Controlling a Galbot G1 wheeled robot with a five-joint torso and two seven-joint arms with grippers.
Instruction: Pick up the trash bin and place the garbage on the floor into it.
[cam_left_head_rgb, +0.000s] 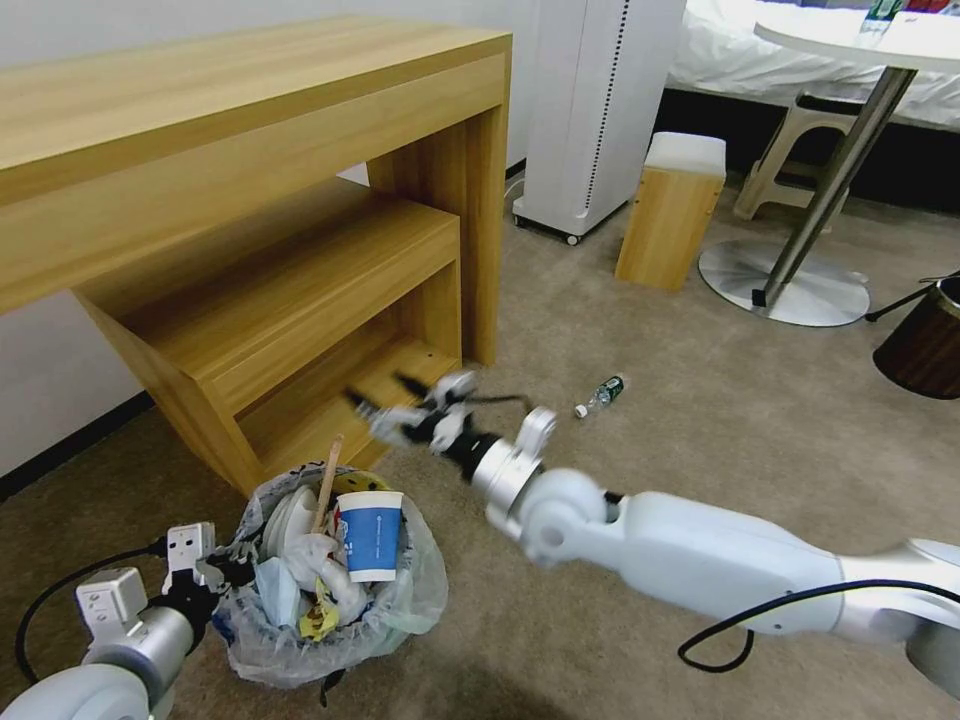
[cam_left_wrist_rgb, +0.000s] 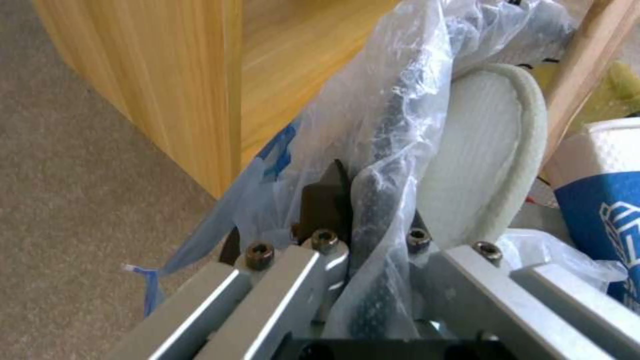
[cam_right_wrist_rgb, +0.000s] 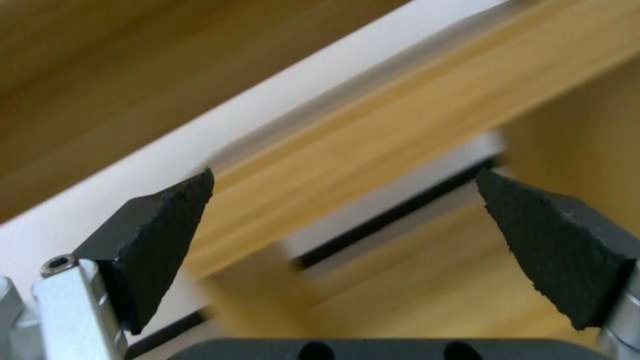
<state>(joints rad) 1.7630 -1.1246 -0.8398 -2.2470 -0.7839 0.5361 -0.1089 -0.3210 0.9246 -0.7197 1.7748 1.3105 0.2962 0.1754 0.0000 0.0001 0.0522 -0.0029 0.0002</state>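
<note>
The trash bin (cam_left_head_rgb: 300, 640), lined with a clear crinkly bag, is at the front left, just before the desk's lower shelf. My left gripper (cam_left_head_rgb: 215, 572) is shut on its rim; in the left wrist view the left gripper (cam_left_wrist_rgb: 367, 240) pinches the dark rim and bag. Inside lie garbage: a white slipper (cam_left_wrist_rgb: 487, 150), a blue-white cup (cam_left_head_rgb: 370, 535) and a wooden stick (cam_left_head_rgb: 327, 480). A small clear bottle (cam_left_head_rgb: 600, 395) lies on the beige floor (cam_left_head_rgb: 700, 450). My right gripper (cam_left_head_rgb: 385, 400) hangs open and empty above the bin, by the shelf; its pads (cam_right_wrist_rgb: 153, 240) stand wide apart.
A wooden desk (cam_left_head_rgb: 250, 120) with a lower shelf stands close at the left. Behind are a white appliance (cam_left_head_rgb: 600, 100), a small wooden stool (cam_left_head_rgb: 670, 210) and a round table's metal base (cam_left_head_rgb: 785, 285). A dark brown bin (cam_left_head_rgb: 925, 345) is at the right edge.
</note>
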